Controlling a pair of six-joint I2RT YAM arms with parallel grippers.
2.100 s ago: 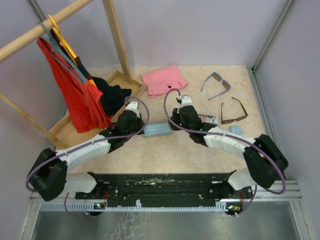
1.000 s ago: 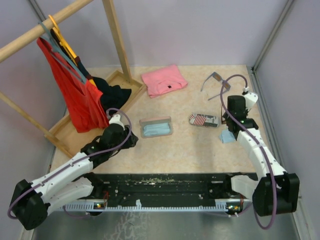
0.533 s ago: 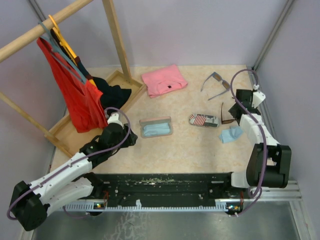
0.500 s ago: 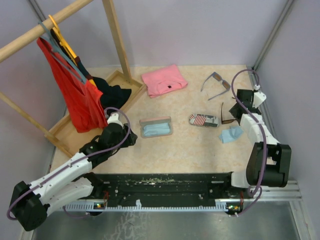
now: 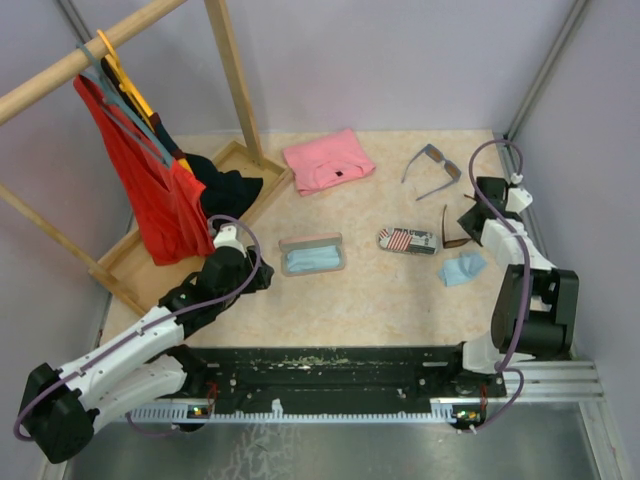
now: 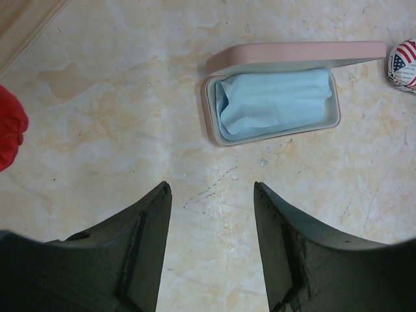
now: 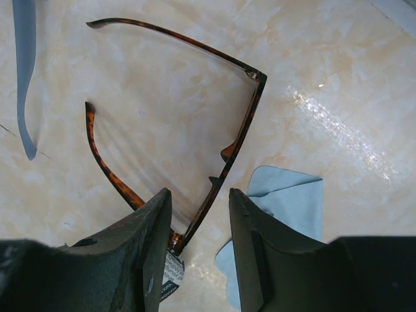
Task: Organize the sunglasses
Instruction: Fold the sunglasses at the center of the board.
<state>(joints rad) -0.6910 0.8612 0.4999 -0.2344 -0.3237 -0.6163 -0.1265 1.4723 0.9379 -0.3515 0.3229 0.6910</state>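
Since neither pair has made it into a case yet, you're right at the start of this one. Reading the top view as a clock dial, the grey-blue sunglasses [image 5: 440, 163] lie out at about 2 o'clock on the table [image 5: 380, 295], arms unfolded, with nothing touching them. The brown sunglasses [image 7: 244, 127] lie flat around 3 o'clock, arms spread too.

Your right gripper [image 7: 198, 195] is over that brown pair. On the wrist view the jaws stand apart with the hinge corner of the frame in the gap, not pinched as far as I can see. I'd call that lined up for a grab, not a grab. A loose blue cloth [image 7: 286, 198] lies just beside the pair, at 6 o'clock from it.

The pink case [image 6: 286, 55] sits near the middle of the table, lid up, with another blue cloth [image 6: 273, 104] stuffed inside. The flag case [image 5: 407, 240] lies between it and the brown pair and looks shut. Your left gripper [image 6: 211, 188] hangs at 9 o'clock from the pink case, jaws apart and empty.

So pretty much everything's left, I reckon: grab, fold and case both pairs.
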